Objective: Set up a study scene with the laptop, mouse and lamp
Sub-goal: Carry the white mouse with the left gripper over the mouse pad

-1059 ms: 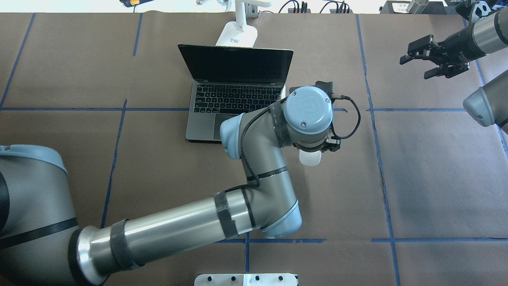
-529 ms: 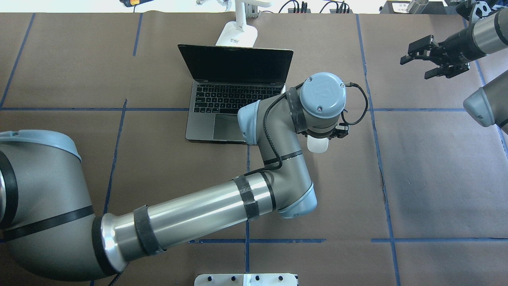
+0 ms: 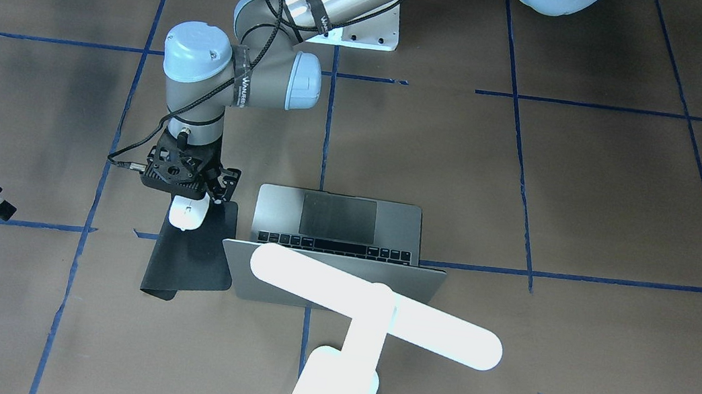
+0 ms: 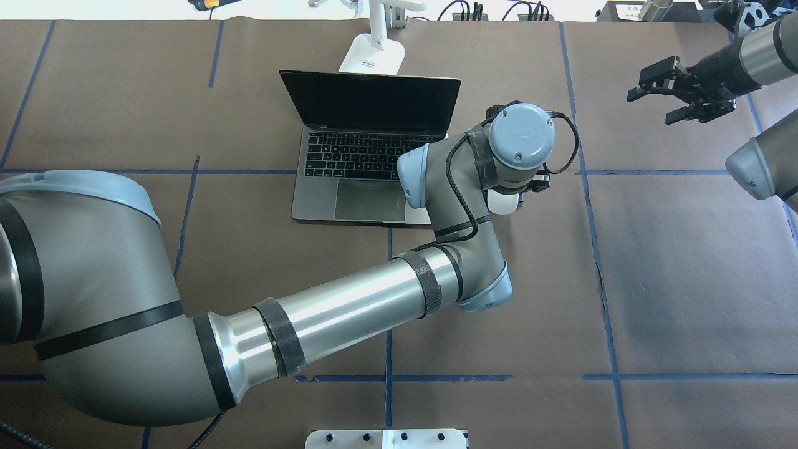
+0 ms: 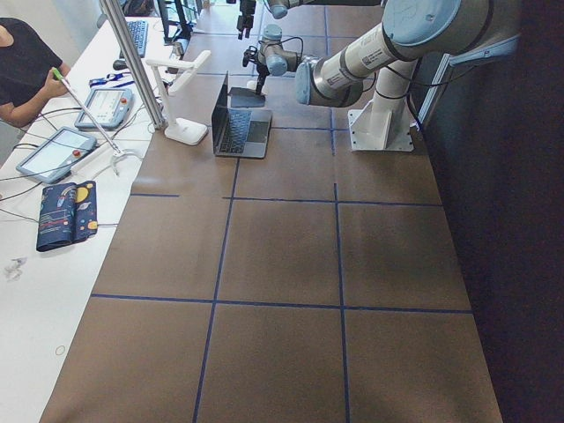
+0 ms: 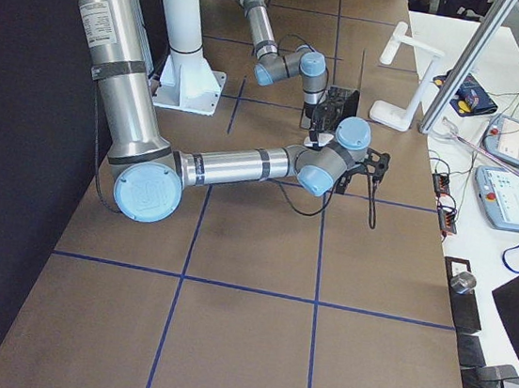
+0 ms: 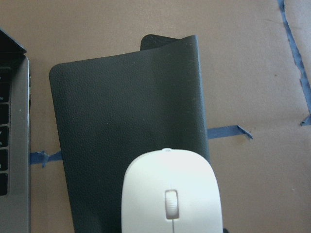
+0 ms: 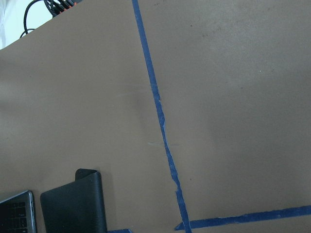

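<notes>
The left claw (image 3: 188, 197), pinching the mouse (image 3: 187, 212), has carried it forward. The mouse is now just under the claw, over the near end of the black pad (image 3: 189, 264) beside the laptop (image 3: 338, 217) — lowering and release look next. The right claw (image 4: 654, 96) hangs spread, well apart.

table (image 4: 686, 280): brown paper cover, blue tape (image 4: 686, 376) in grid lines
laptop (image 4: 368, 156): open, mid-length, near far edge, screen toward far edge
lamp (image 4: 372, 56): base at far edge, just behind laptop
black pad (image 3: 190, 257): just beside laptop, robot's right side, one far corner curled
white pedestal (image 4: 386, 439): bolted, middle of near edge
</notes>
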`<state>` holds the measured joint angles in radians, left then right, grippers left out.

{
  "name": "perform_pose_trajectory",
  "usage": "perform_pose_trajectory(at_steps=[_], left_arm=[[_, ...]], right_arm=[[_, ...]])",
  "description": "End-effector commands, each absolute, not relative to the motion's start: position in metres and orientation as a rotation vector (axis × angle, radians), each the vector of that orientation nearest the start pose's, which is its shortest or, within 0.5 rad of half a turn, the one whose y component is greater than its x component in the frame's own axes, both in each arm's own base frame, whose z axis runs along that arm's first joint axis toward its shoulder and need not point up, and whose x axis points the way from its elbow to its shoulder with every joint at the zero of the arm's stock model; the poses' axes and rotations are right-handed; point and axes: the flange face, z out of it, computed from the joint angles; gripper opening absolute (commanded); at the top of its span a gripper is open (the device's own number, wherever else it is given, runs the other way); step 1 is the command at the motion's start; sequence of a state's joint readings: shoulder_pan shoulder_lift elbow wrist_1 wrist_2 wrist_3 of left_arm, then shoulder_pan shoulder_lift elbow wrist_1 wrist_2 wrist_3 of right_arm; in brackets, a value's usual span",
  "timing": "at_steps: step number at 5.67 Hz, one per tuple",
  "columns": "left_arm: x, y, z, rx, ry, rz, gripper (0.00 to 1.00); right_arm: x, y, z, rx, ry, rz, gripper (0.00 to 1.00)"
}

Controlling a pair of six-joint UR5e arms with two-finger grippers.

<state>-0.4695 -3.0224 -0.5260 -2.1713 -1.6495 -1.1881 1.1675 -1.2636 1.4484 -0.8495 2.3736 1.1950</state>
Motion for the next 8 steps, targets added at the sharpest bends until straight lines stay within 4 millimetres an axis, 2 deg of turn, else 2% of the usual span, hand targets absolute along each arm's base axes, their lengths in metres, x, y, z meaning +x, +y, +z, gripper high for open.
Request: perform_pose_trajectory(at_steps=[1, 3, 4, 5, 6, 7, 8], left_arm=[[0.76, -0.545, 0.039, 0.399, 0.951, -0.095, 0.02], [0.763, -0.548, 0.049, 0.419, 0.971, -0.099, 0.06], [0.764, -0.548, 0.05, 0.418, 0.972, -0.102, 0.14], [0.765, -0.548, 0.052, 0.416, 0.969, -0.102, 0.43], [0.764, -0.548, 0.05, 0.416, 0.972, -0.101, 0.67], [0.764, -0.548, 0.05, 0.415, 0.973, -0.101, 0.79], [0.763, -0.547, 0.037, 0.416, 0.987, -0.099, 0.81]], right_arm=[[-0.195, -0.605, 0.459, 0.071, -1.126, 0.343, 1.0], [-0.202, -0.608, 0.46, 0.1, -1.097, 0.359, 1.0], [-0.202, -0.608, 0.46, 0.1, -1.097, 0.36, 1.0], [-0.201, -0.607, 0.46, 0.099, -1.098, 0.361, 1.0], [-0.201, -0.607, 0.459, 0.1, -1.099, 0.358, 1.0], [-0.2, -0.607, 0.46, 0.099, -1.101, 0.358, 1.0], [-0.201, -0.607, 0.457, 0.101, -1.104, 0.355, 1.0]])
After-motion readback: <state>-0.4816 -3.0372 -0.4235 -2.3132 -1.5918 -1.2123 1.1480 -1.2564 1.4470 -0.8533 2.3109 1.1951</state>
